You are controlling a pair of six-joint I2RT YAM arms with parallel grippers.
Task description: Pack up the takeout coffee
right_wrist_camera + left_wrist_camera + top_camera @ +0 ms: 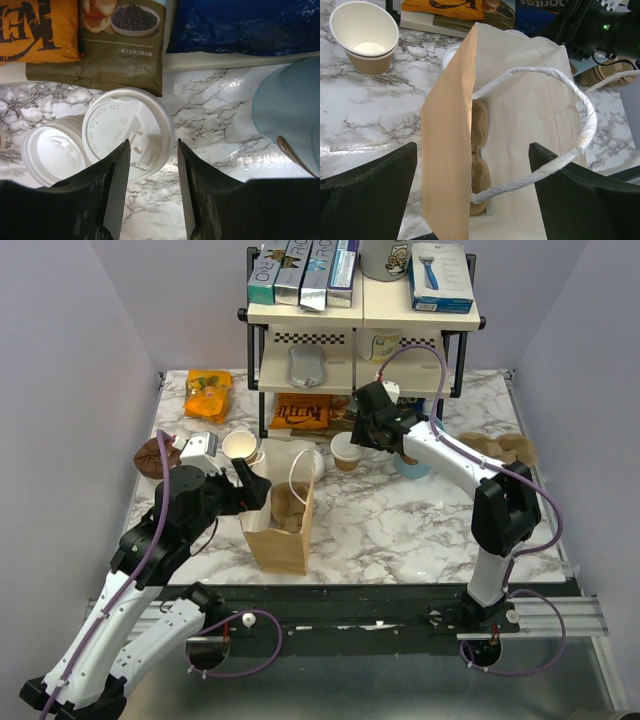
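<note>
1. Grey-veined white marble table (pixel 400 530) carries everything; both arms are bolted at its near edge.
2. A black-framed rack with cream shelves (pixel 360 315) stands at the far middle, with boxes on top and snack packets below.
3. A brown paper bag with a twisted white paper handle (pixel 280 530) stands upright and open-mouthed at near centre-left. A tan moulded-pulp cup carrier (pixel 479 167) sits inside it.
4. The left gripper (pixel 472 147) hangs over the bag's mouth with its jaws spread wide and holds nothing.
5. The right gripper (pixel 153 146) is above the coffee's lid. Its jaws stand partly apart and nothing is pinched between them.
6. A taller light-blue cup (pixel 287 115) stands on the table to the right of the coffee, apart from it.
7. The takeout coffee, a small tan paper cup with a round white plastic lid (pixel 347 452), stands on the table. It is just in front of the rack's lowest shelf, near the bag's far right corner.
8. A lidless tan paper cup (pixel 240 446) stands beyond the bag's left side.
9. A second white plastic lid (pixel 52 152) lies a little to the left of the coffee.
</note>
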